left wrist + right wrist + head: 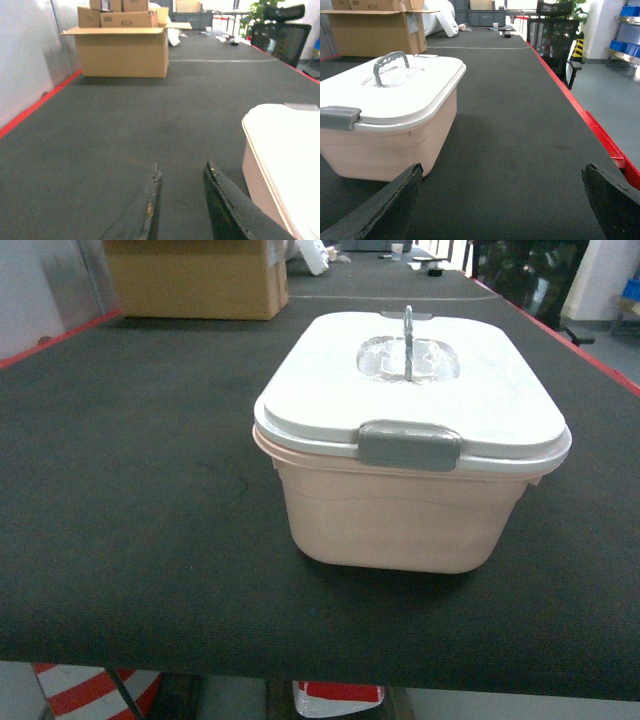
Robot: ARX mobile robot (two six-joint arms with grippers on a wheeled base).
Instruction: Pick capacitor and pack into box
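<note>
1. Head view: the pale pink box (390, 515) sits on the dark worktop (130, 490), its white lid (430, 390) on, grey latch (410, 445) facing the camera and grey handle (408, 335) upright. A cardboard carton (195, 280) stands far behind. No capacitor shows.
2. Left wrist view: the left gripper (182, 200) has its fingers (150, 205) narrowly parted, closing and grasping nothing, over bare worktop just left of the box.
3. Right wrist view: the right gripper (502, 202) has its fingers (380, 210) spread wide, grasping nothing, to the right of the box.
</note>
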